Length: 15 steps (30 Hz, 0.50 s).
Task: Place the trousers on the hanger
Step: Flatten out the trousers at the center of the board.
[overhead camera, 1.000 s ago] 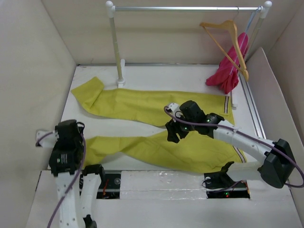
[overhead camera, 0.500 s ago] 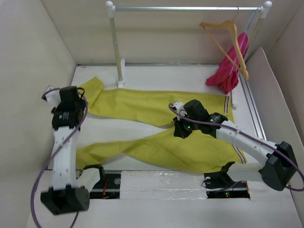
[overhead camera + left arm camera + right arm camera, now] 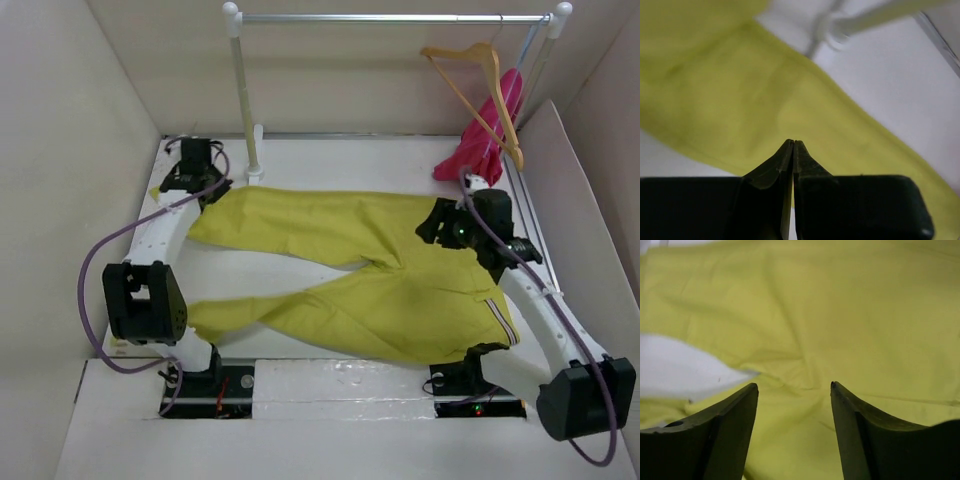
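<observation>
- Yellow-green trousers point(image 3: 420, 290) lie spread flat on a white table point(image 3: 330, 160). The waist end is to the right, and the two legs fan out to the left with a wedge of bare table between them.
- The far leg runs toward the far left corner. The near leg ends close to the table's near edge on the left.
- A wooden hanger point(image 3: 490, 95) hangs tilted by its hook from the right end of a metal rail point(image 3: 390, 17) at the back. It is apart from the trousers, with a pink garment point(image 3: 485, 145) just beside it.
- The left gripper point(image 3: 200, 178) is at the far left corner, over the end of the far leg and near the rail's post point(image 3: 243, 100). In the left wrist view its fingers point(image 3: 770, 165) are pressed fully together, with no cloth visible between them.
- The right gripper point(image 3: 438, 225) is over the trousers near the waist. Its fingers point(image 3: 730, 430) are spread wide and hold nothing, and mostly cloth lies beneath.
- A bare strip of table runs between the far leg and the back wall. Beige walls point(image 3: 70, 150) stand close along the left and right edges.
</observation>
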Available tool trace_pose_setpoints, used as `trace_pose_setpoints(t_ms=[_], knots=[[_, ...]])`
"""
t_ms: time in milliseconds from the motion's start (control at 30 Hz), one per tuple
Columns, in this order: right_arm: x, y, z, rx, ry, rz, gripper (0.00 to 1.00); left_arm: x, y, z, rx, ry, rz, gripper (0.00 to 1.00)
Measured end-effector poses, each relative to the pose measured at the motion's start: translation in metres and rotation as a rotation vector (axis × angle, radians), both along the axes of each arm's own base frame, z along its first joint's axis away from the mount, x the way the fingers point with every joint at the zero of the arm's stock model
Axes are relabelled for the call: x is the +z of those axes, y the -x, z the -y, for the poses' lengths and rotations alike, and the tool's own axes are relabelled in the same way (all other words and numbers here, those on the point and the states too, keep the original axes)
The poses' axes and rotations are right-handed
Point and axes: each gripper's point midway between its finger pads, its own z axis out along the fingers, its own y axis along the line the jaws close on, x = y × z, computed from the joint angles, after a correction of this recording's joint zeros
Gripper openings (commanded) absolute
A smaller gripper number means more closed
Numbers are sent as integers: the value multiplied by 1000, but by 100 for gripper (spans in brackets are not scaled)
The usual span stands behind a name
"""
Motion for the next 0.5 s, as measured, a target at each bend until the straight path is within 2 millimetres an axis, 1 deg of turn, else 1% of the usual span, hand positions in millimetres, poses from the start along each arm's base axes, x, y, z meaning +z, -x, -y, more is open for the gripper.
trace_pose_setpoints(t_ms=[67, 133, 200, 233, 267, 300, 367, 433, 500], knots=[[-9, -14, 38, -155, -30, -17, 70, 9, -7, 46, -116, 18, 53, 0], [-22, -25, 80, -314, -52, -43, 72, 16, -8, 93, -230, 26, 99, 0], [-39, -36, 120, -448, -56, -92, 75, 21, -3, 127, -314, 37, 130, 0], [-49, -41, 138, -501, -51, -122, 76, 22, 1, 137, -341, 42, 143, 0], [-60, -46, 155, -547, -44, -160, 77, 23, 4, 141, -353, 46, 151, 0], [-71, -50, 167, -575, -37, -195, 78, 23, 6, 140, -353, 46, 157, 0], [-90, -59, 190, -610, -29, -251, 80, 25, 10, 132, -336, 43, 171, 0], [-108, -68, 209, -618, -39, -297, 81, 30, 11, 123, -323, 37, 187, 0], [-126, -71, 220, -607, -55, -342, 82, 36, 12, 116, -314, 31, 209, 0]])
